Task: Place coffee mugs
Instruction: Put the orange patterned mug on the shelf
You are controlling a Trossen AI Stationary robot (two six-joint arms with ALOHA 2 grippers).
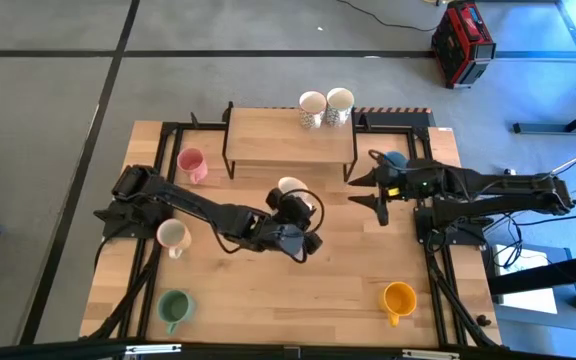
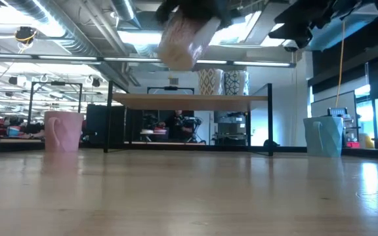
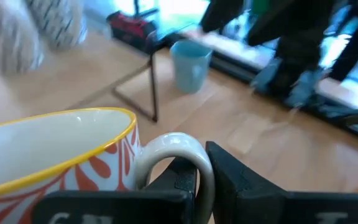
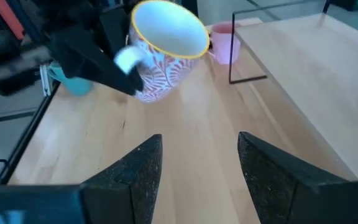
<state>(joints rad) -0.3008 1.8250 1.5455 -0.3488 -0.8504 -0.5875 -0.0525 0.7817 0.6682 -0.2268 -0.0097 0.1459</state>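
Your left hand [image 1: 298, 215] is clenched on the handle of a mug with an orange leaf pattern and a yellow rim [image 4: 160, 46], and the mug hangs in the air above the bench [image 1: 348, 270], clear of the wood. In my judgement, the step in hand is the carry: the mug is lifted and not yet placed. The small shelf [image 1: 288, 140] stands just beyond this hand, with two patterned mugs [image 1: 325, 107] already on its top. I think the next move asks you to bring the mug over the free part of that shelf, keep it upright, lower it, and only then let go.

Your right hand [image 1: 380, 192] waits released, its fingers half open, well to the side of the left hand, with the light blue mug [image 1: 393, 160] just beside it. The pink mug [image 1: 192, 165], a cream mug [image 1: 173, 237], the green mug [image 1: 174, 307] and the orange-yellow mug [image 1: 399, 299] stand around on the bench.

From above, the left hand covers most of the held mug. The low view cuts its top off.
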